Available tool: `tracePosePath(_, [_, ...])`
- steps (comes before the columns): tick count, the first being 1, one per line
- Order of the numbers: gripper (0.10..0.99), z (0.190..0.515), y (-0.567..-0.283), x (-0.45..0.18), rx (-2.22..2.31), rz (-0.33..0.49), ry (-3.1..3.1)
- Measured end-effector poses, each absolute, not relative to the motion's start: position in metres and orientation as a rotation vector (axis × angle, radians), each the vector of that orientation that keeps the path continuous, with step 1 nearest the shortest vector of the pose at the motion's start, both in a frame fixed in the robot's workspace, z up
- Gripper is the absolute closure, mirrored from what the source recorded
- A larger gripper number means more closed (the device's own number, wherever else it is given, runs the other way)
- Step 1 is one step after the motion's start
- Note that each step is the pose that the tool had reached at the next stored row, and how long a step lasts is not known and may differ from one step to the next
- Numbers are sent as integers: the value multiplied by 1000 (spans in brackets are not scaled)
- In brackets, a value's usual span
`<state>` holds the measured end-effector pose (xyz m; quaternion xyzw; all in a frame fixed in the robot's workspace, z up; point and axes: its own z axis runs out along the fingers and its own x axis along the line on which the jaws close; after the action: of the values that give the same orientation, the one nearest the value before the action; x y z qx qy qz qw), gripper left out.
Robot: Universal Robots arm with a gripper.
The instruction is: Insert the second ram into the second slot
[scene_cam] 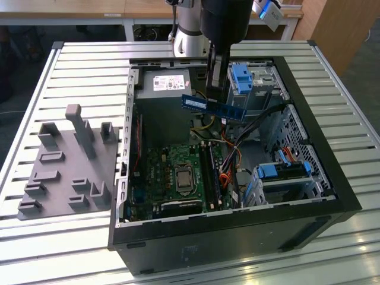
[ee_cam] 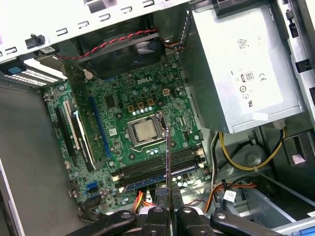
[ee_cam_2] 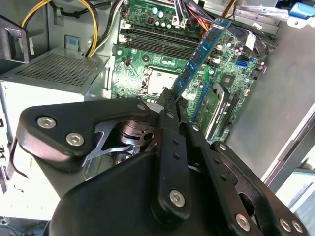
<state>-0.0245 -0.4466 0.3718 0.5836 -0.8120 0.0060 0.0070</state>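
The end effector is shut tight on the ram. It pinches the ram's two flat sides, near the middle of the stick. In the exterior view the ram hangs in the air in the upper middle of the frame, above the open case. It is well apart from the slots on the green board, which sit lower in the frame. The ram looks thin, light and stiff. I think it could snap or its tiny chips could get hurt, so the flat sides are the best place to hold it.
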Motion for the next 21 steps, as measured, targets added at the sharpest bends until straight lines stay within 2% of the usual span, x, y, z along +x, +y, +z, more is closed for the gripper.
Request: tracePosePath(21, [945, 372, -447, -25, 1741, 21, -2596])
